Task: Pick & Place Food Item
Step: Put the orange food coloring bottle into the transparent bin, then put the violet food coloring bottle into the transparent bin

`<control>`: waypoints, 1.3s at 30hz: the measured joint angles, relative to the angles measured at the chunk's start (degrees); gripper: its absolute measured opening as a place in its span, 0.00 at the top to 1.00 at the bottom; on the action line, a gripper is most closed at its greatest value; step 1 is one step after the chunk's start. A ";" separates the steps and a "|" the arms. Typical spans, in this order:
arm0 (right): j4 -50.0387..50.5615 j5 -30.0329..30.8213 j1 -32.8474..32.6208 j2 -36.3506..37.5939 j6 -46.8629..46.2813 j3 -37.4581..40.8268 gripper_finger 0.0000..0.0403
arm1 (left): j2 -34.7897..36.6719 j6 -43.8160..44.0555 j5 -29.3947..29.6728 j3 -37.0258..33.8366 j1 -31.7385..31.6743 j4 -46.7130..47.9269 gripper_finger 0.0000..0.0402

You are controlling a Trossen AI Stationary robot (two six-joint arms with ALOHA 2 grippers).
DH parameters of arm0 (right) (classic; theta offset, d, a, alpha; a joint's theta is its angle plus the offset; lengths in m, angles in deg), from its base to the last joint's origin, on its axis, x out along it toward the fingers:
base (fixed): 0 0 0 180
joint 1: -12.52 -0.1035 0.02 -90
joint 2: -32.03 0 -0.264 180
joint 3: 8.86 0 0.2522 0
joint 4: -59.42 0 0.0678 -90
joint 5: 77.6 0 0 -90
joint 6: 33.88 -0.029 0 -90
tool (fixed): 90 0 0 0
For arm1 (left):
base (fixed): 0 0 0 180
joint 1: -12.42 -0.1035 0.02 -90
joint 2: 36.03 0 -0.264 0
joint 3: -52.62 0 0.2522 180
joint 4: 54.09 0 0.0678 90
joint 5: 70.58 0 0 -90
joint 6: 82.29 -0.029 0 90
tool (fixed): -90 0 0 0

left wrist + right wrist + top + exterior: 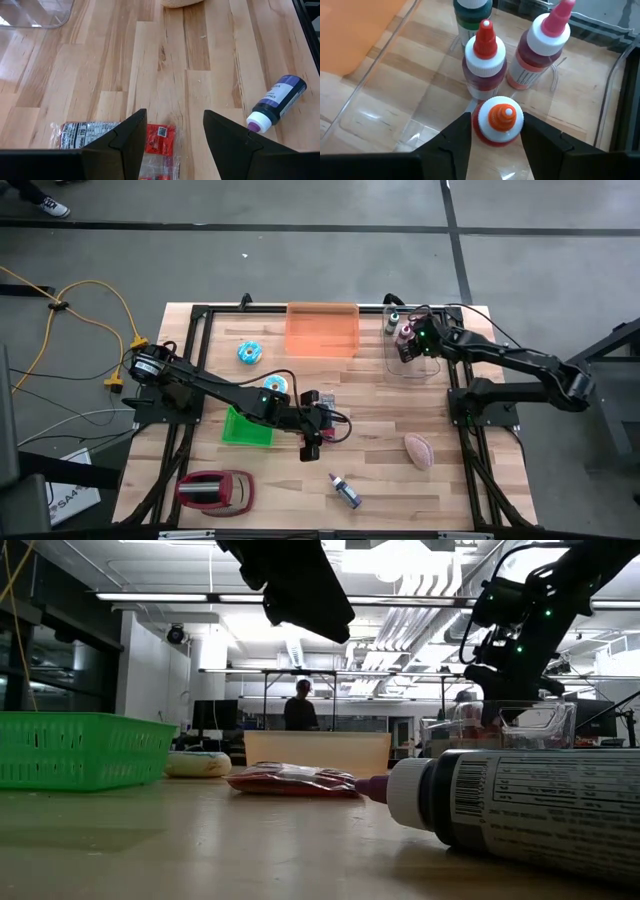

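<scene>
At the bin: the orange-capped bottle (499, 120) is seen between the fingers of the right gripper (496, 137), inside the clear bin (425, 365) at the table's far right corner.
Right gripper: the fingers flank the cap closely; whether they pinch it cannot be told.
Neighbours: a red-capped bottle (484, 62), a pink-capped bottle (540, 47) and a green bottle (472, 15) are stood just beside it.
Advice: if the bottle is not yet held, the fingers are best lowered around it and then closed on it, so that the close neighbours are not knocked over.
Left gripper: the left gripper (175, 135) is held spread above the red snack packet (160, 145), gripping nothing.
Still on the table: a purple bottle (346, 492) near the front edge, a pink oval item (419, 450), a blue doughnut (250, 353), a green basket (245, 427), an orange bin (322, 330) and a red toaster-like thing (215, 490).
Surface: the table (400, 500) is made of pale wooden planks with a dark frame.
Room: grey floor, yellow cables (70, 305), ceiling strip lights, and a person (300, 708) far behind.
</scene>
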 joint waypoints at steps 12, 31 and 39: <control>-0.15 1.86 -0.02 6.48 1.51 0.00 0.62 | 0.00 0.00 0.02 0.00 0.00 0.00 0.53; -2.10 -8.85 -0.49 14.72 3.97 0.00 0.62 | 0.00 0.00 0.02 0.00 -0.01 0.00 0.53; -12.13 -19.84 -7.45 14.72 6.97 0.00 0.62 | 0.00 0.02 -1.60 0.00 0.13 0.02 0.53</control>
